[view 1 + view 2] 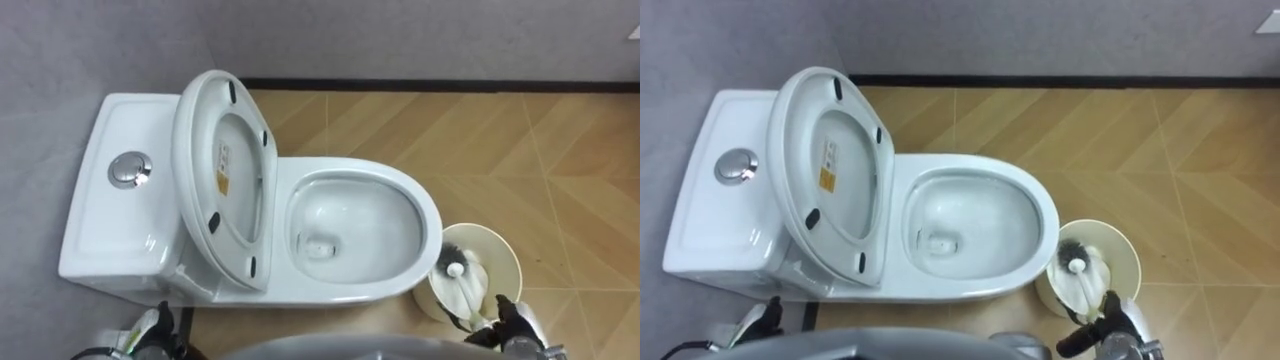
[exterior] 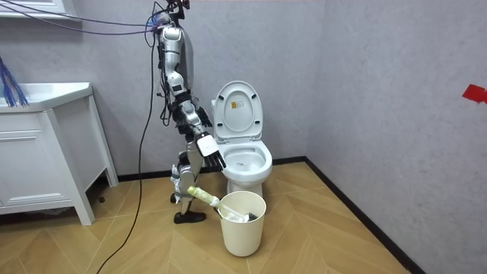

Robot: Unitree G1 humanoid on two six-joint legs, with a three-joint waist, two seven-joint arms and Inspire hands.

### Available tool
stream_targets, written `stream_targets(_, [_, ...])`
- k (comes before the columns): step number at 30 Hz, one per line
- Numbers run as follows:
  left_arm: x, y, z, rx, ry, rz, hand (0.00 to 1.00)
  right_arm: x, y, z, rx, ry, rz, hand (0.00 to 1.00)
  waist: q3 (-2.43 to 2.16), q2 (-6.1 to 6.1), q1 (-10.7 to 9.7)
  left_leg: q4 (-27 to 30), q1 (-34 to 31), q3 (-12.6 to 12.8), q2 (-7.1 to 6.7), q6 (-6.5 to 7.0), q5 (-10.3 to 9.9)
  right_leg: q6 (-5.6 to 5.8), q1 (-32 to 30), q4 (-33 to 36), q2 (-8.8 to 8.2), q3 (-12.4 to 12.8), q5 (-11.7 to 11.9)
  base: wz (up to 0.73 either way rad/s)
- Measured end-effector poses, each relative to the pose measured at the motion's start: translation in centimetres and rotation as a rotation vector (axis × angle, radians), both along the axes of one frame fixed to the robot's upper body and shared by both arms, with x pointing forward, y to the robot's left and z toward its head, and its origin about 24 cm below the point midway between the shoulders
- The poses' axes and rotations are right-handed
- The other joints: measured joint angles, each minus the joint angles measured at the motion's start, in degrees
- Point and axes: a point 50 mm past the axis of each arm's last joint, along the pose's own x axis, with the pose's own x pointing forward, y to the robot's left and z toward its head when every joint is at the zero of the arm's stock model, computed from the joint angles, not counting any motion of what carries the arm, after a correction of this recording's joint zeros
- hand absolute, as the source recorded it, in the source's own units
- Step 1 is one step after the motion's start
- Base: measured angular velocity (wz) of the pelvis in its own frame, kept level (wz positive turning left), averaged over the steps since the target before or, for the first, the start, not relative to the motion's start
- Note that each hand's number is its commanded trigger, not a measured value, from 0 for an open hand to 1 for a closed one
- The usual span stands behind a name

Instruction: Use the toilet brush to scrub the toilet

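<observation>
the toilet (image 1: 420,215) is standing open with its seat up, and brushing is not starting yet. the bin (image 1: 505,255) beside it is keeping the brush (image 1: 465,285). the right hand (image 1: 520,325) is hovering at the handle's end; its grip cannot be told. the left hand (image 1: 148,328) is hanging low. next it is needing a firm hold, then a lift to the bowl.

You have one white ceramic toilet (image 1: 425,215) in front of you. It has one oval white seat (image 1: 190,160), which carries four small dark bumpers (image 1: 231,88) and one yellow-and-white sticker (image 1: 223,170). Count one round chrome flush button (image 1: 129,169). You also have one round cream plastic bucket (image 1: 510,255) and one toilet brush (image 1: 462,285) with a white handle and dark head. The room holds one white cabinet (image 2: 38,152) and one red patch (image 2: 474,93) on the grey wall. You work with two hands: one left hand (image 2: 208,148) and one right hand (image 1: 515,322).
</observation>
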Motion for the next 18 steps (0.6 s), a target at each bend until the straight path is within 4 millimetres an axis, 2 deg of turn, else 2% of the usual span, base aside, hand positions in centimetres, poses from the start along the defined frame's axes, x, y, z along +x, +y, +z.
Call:
stream_targets(1, [0.3, 0.0, 0.1, -0.001, -0.017, 0.014, 0.00, 0.6, 0.0, 0.1, 0.004, -0.028, -0.014, 0.00, -0.11, 0.21, -0.02, 0.02, -0.71, -0.08, 0.03, 0.00, 0.01, -0.02, -0.27, 0.02, 0.00, -0.18, 0.14, 0.03])
stream_targets(5, [1.2, 0.0, 0.2, -0.019, -0.075, 0.071, 0.00, 1.4, 0.0, 0.3, 0.016, -0.077, -0.067, 0.00, -0.04, 0.07, 0.03, 0.04, -2.52, -0.35, 0.12, 0.01, 0.02, -0.07, -1.80, 0.10, -0.07, -1.40, 0.40, 0.09])
stream_targets(8, [1.9, -0.1, 0.3, -0.050, -0.118, 0.124, 0.00, 1.9, 0.1, 0.3, 0.016, -0.088, -0.082, 0.00, 0.03, 0.04, 0.89, 0.36, -4.68, -0.30, 0.33, 0.02, 0.03, -0.23, -3.92, 0.09, 0.08, -1.47, 1.03, -0.02])
stream_targets(11, [3.0, -0.2, 0.5, -0.067, -0.157, 0.132, 0.00, 2.4, 0.0, 0.3, 0.003, -0.096, -0.085, 0.00, 0.28, 0.46, 1.10, 1.01, -6.80, -0.73, 0.42, 0.04, 0.04, -0.34, -5.69, 0.09, 0.07, -1.87, 1.48, 0.02])
stream_targets(15, [3.9, -0.3, 0.6, -0.080, -0.185, 0.129, 0.00, 3.1, -0.3, 0.5, -0.026, -0.104, -0.092, 0.00, 0.31, 1.11, 1.26, 1.94, -10.74, -1.72, 0.14, 0.32, 0.55, -0.36, -9.37, 1.42, -0.40, -3.43, 1.56, 0.12])
stream_targets(18, [4.5, -0.5, 0.7, -0.086, -0.203, 0.111, 0.00, 3.9, -0.6, 0.8, -0.034, -0.123, -0.115, 0.00, 0.64, 1.55, 1.25, 3.95, -14.96, -2.34, -0.12, 0.48, 0.65, -0.37, -13.42, 3.77, -1.11, -5.15, 1.55, 0.12])
